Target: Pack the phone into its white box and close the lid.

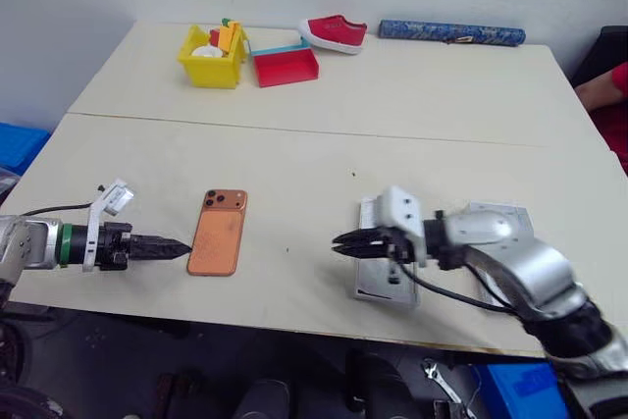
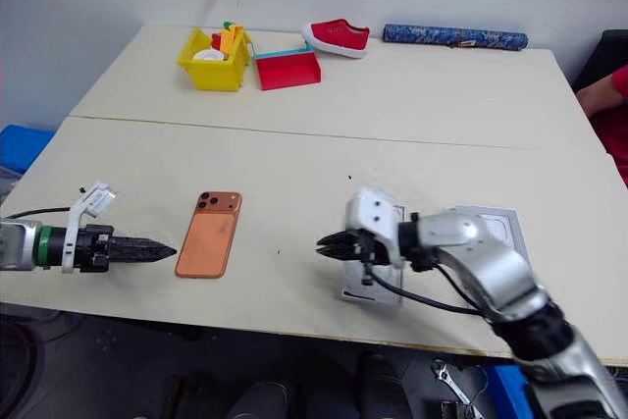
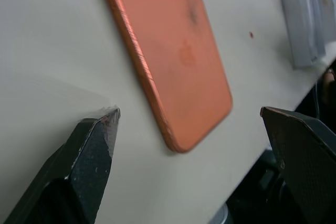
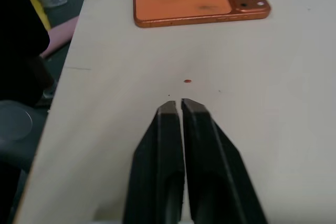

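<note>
Pale matte surface (image 1: 294,154) bore the flat, rounded copper phone (image 1: 218,232); left hand (image 3: 191,116) gaped wide, right hand (image 4: 175,106) pinched empty.

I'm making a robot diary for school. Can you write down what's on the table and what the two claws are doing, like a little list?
phone: copper-orange phone lying flat, camera side up, near the table's front edge
left gripper: left gripper open, fingers slanting down, pointing at the phone, not touching it
right gripper: right gripper shut, holding nothing, pointing toward the phone across bare table
white packaging: white trays flat under the right arm; which is box or lid, cannot tell
far side: yellow bin, red tray, red shoe, blue roll
</note>
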